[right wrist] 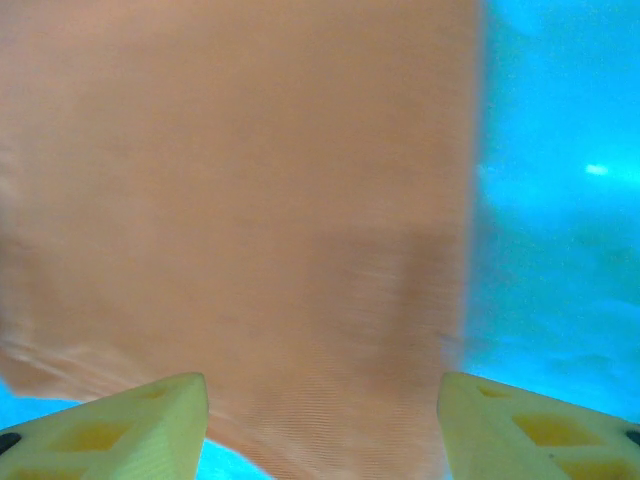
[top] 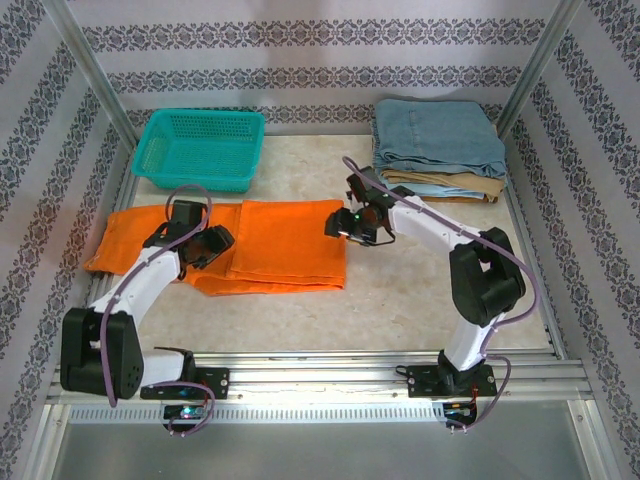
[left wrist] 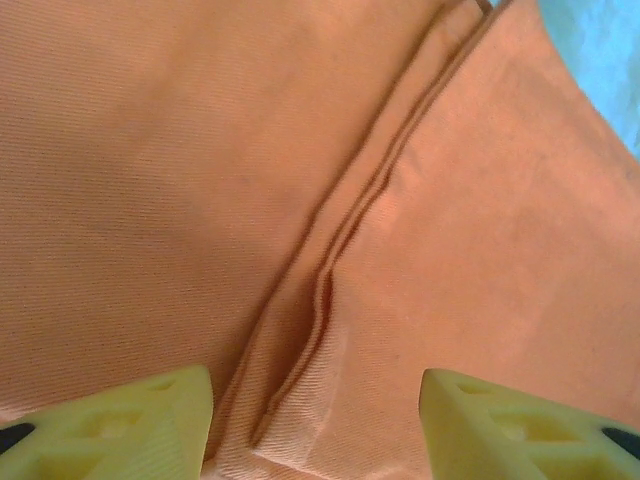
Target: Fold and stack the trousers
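the trousers (right wrist: 240, 200) are blurred in the right wrist view.

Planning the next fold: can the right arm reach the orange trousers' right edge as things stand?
Probably yes: the right gripper is open right over that edge of the trousers, nothing between them.

A robot test cell in a lab is indicated, dressed to look like a home. Two robot arms (top: 440, 235) are bolted to a metal rail (top: 320, 376) at the edge of a table (top: 400, 300). The table is boxed in by bare metal posts (top: 85, 60), and patterned wallpaper (top: 300, 45) is hung behind as panels.
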Robot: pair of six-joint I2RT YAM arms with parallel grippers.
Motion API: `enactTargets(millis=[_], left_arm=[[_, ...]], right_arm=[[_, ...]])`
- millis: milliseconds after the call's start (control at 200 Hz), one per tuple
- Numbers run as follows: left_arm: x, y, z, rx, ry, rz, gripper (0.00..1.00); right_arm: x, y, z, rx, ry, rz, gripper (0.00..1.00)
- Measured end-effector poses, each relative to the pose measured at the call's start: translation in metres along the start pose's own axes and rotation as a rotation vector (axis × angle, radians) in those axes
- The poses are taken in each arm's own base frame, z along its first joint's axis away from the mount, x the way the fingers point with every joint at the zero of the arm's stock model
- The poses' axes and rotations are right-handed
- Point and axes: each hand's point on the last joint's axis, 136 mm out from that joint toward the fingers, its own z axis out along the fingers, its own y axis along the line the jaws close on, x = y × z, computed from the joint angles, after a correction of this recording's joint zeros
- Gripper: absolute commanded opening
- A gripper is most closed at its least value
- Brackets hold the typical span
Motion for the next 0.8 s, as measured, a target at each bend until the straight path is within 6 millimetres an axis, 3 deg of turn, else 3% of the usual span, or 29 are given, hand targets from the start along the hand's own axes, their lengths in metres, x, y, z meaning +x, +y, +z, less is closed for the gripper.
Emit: enactTargets(millis=[95, 240, 440, 679, 804], left_arm=[[0.0, -0.009, 0.003, 0.003, 0.02, 0.039, 0.57], [-0.002, -0.021, -0.003, -0.001, 0.014, 0.109, 0.57], [-0.006, -0.022, 0.005, -0.043, 0.035, 0.157, 0.58], [0.009, 0.001, 0.029, -0.138, 0.122, 0.17, 0.58], [0.011, 0.009, 0.036, -0.174, 0.135, 0.179, 0.57]], right_arm=[[0.008, -0.016, 0.005, 0.013, 0.03, 0.0, 0.62], [0.018, -0.026, 0.005, -0.015, 0.036, -0.011, 0.62], [0.01, -0.04, 0.002, -0.094, -0.05, 0.03, 0.62], [0.003, -0.024, 0.009, -0.214, -0.08, 0.008, 0.61], [0.004, -0.019, 0.023, -0.24, -0.06, 0.004, 0.61]])
